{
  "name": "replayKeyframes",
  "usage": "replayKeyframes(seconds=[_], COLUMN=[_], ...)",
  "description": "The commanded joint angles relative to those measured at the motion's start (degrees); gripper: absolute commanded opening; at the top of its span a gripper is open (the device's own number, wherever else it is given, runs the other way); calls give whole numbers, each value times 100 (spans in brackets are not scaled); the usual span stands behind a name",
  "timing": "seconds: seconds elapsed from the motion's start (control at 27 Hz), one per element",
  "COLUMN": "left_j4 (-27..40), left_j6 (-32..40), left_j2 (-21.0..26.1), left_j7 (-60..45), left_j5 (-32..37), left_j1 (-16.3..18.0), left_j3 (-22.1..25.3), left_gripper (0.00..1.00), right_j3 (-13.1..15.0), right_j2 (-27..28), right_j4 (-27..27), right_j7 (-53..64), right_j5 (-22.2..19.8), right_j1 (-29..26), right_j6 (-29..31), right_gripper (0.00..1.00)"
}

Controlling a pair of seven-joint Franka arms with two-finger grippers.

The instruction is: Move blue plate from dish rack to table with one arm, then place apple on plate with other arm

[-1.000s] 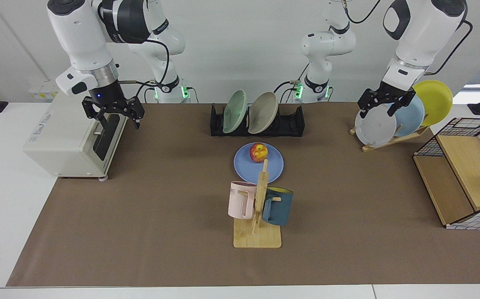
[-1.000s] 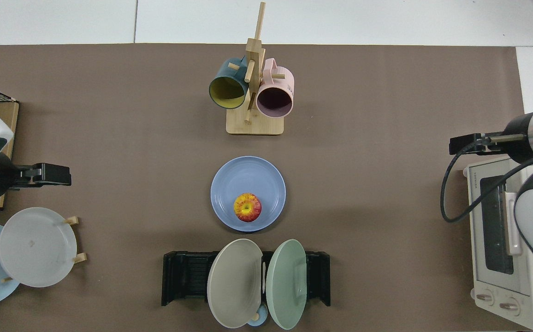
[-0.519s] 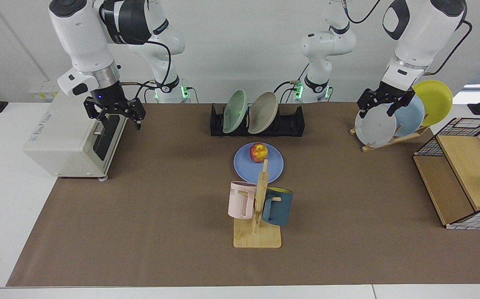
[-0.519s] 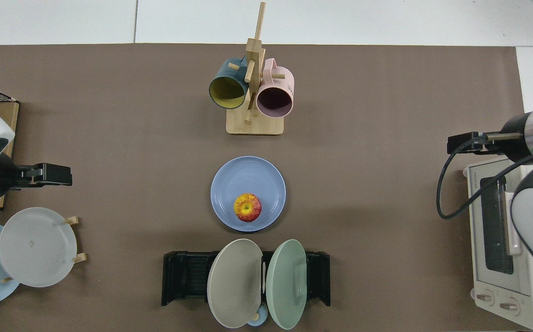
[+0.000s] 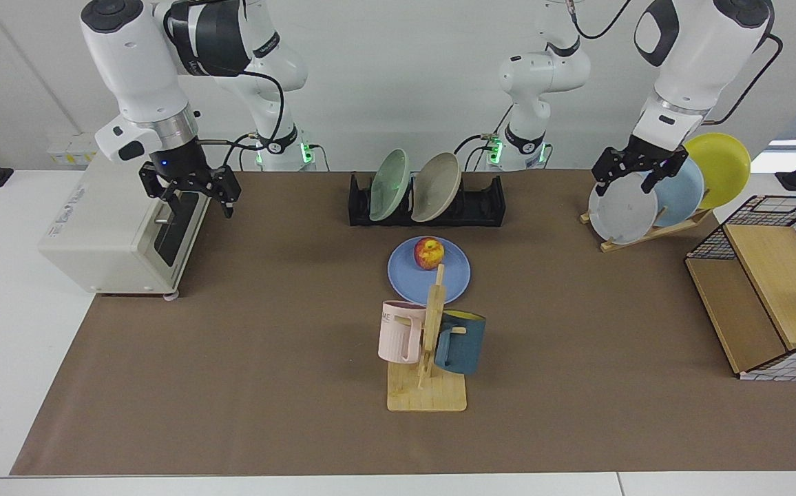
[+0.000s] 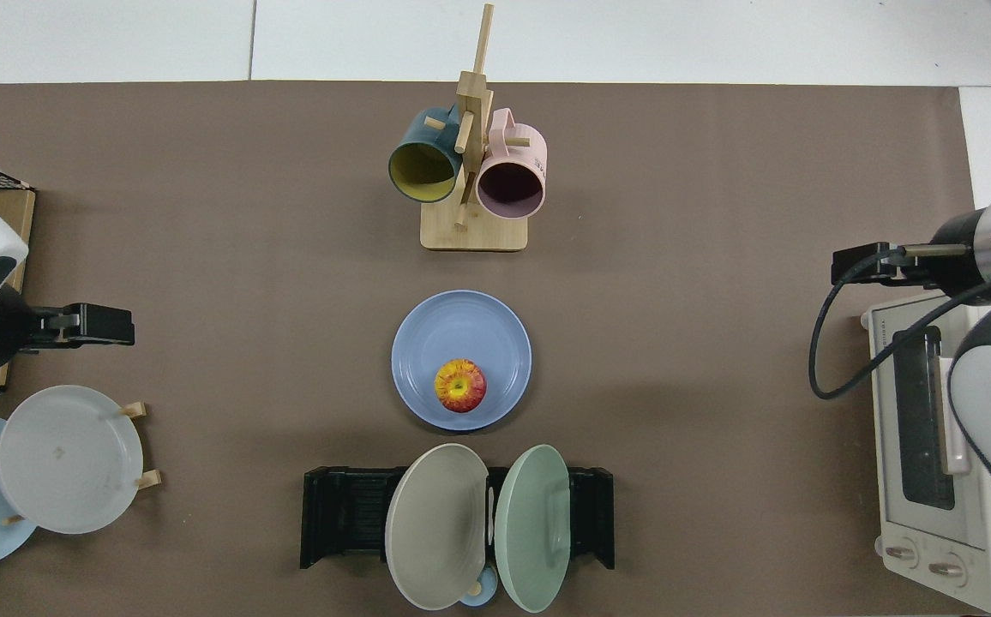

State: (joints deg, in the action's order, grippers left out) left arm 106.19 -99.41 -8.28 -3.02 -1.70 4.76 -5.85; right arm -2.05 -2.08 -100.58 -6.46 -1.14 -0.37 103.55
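My right gripper [image 5: 188, 200] hangs at the upper left of the facing view, fingers spread apart and empty, just in front of the white toaster oven [image 5: 119, 231]; in the top view it [image 6: 860, 267] shows at the right edge, over the mat by the oven's corner [image 6: 933, 446]. My left gripper [image 5: 639, 178] hangs at the upper right of the facing view, fingers likewise apart and holding nothing, in front of the grey plate [image 5: 622, 210] that leans in the wooden plate stand [image 5: 646, 231] with a pale blue plate [image 5: 684, 189] and a yellow plate [image 5: 721, 169] behind it; from above it [image 6: 97, 326] sits at the left edge, beside that grey plate [image 6: 67, 458]. Well apart from both, at the centre of each frame, the blue plate [image 5: 453, 279] lies flat on the table [image 5: 233, 358], and the apple [image 5: 429, 253] rests upright on it, toward the rim nearest the dish rack [image 5: 484, 203]. In the top view the apple [image 6: 460, 386] sits low on the plate [image 6: 461, 330], just above the rack [image 6: 345, 514], which holds a beige plate [image 6: 435, 527] and a green plate [image 6: 534, 527] on edge. On the plate's other side stands a mug tree [image 5: 429, 386] with a pink mug [image 5: 398, 331] and a dark blue mug [image 5: 460, 342]. A wire-sided wooden shelf [image 5: 770, 303] stands at the right edge of the facing view.
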Motion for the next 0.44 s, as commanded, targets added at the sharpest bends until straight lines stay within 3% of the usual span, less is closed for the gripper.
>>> replayKeyframes(seconds=[0.0, 0.41], left_j4=[121, 121], left_j6=[-132, -132], left_j2=[-69, -51], left_j7=[-15, -15], left_j5=[-50, -50], left_j1=[-63, -71], left_j3=[40, 40], left_gripper=[100, 100], right_j3=[-68, 20], right_j2=[23, 32], right_j4=[21, 21], right_j7=[-57, -66], right_j5=[26, 35], right_j1=[-51, 115], right_j6=[-28, -36], right_gripper=[100, 100])
